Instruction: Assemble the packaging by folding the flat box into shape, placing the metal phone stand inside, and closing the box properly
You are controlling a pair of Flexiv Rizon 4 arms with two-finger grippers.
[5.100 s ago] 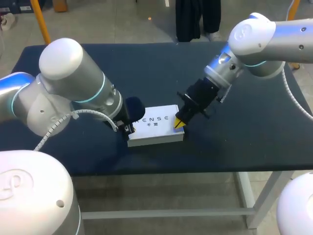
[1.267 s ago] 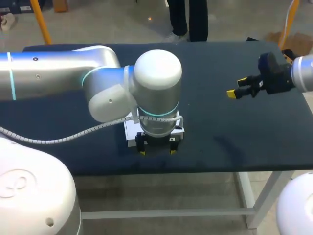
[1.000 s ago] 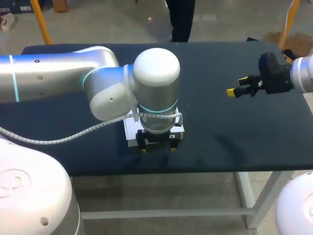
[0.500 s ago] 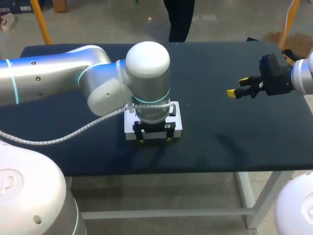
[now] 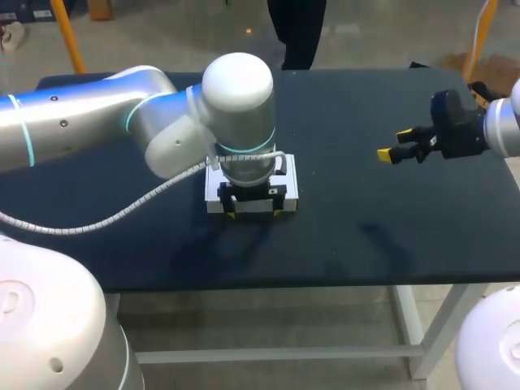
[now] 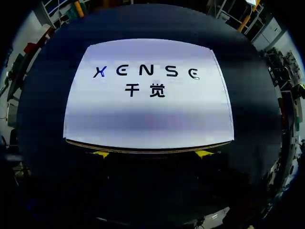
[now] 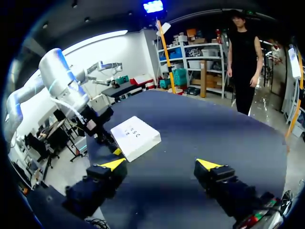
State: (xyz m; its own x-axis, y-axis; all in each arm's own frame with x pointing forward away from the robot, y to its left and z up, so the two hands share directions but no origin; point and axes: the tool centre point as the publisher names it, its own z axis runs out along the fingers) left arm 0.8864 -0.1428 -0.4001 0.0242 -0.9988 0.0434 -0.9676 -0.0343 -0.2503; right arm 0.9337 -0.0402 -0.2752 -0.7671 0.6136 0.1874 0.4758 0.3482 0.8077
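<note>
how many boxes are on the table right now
1. The white box lies around the middle of the table, with the left gripper at its front side. The left arm hides part of it from above.

The box (image 5: 291, 185) lies flat on the bench (image 5: 366, 219), about at its middle. The left arm comes in from 9 o'clock and stands over the box, covering its centre. The left hand (image 5: 254, 213) sits at the box's 6 o'clock edge, its two fingertips set apart along that one edge, each short of a near corner. The right hand (image 5: 387, 153) hangs above the bench between 2 and 3 o'clock of the box, well apart from it, with nothing between its fingers.
</note>
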